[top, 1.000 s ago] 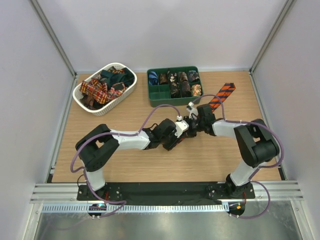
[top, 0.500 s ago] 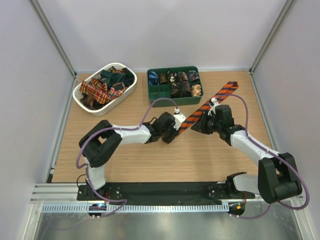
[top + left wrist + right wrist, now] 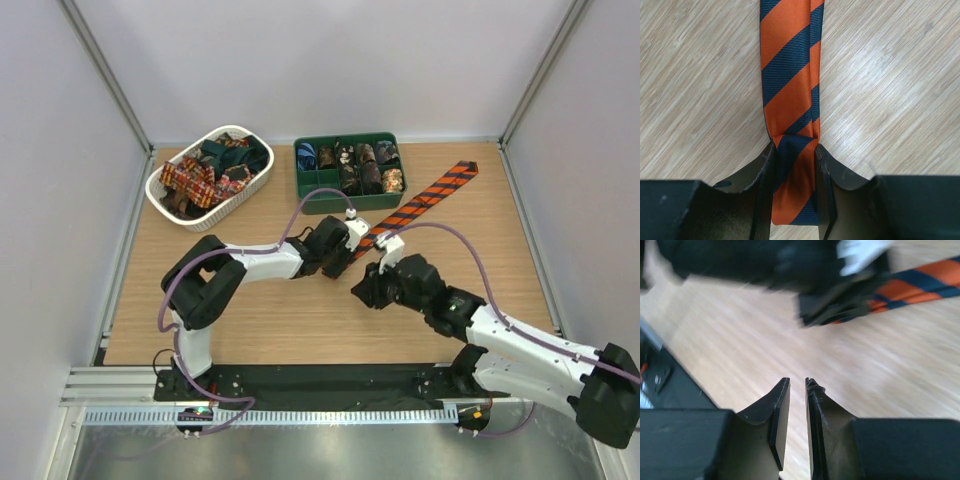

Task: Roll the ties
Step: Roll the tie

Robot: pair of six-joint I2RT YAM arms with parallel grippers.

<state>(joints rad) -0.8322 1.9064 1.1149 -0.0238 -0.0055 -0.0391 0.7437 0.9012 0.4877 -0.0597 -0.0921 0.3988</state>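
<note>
On the far left of the table (image 3: 150,310), the overhead view shows loose ties (image 3: 205,172) heaped in a white basket (image 3: 220,215), then rolled ties (image 3: 365,165) in a green tray (image 3: 318,186), then the left gripper (image 3: 350,252) at mid-table with the orange-and-black tie (image 3: 425,200) lying flat, diagonal toward the back right corner. Only the left wrist view shows its fingers (image 3: 765,170) pinching the tie's folded-over end. The right gripper (image 3: 362,293) hangs just nearer than the left one; overhead hides its jaws, while the blurred right wrist view shows them slightly parted, nothing between.
</note>
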